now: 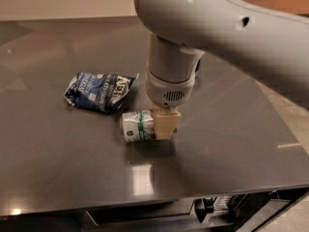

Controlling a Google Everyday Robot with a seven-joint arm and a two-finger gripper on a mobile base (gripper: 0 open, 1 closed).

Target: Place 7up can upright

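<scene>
Finds the 7up can point(137, 126) on its side just above the tabletop point(58, 168), just beside the snack bag's point(99, 91) lower right corner, long axis running left-right. Finds the hand point(165, 125) reaching from above onto the can end farthest from the snack bag, touching it. Cannot tell whether clamped or loose. Calls for tipping upright from that end.
</scene>
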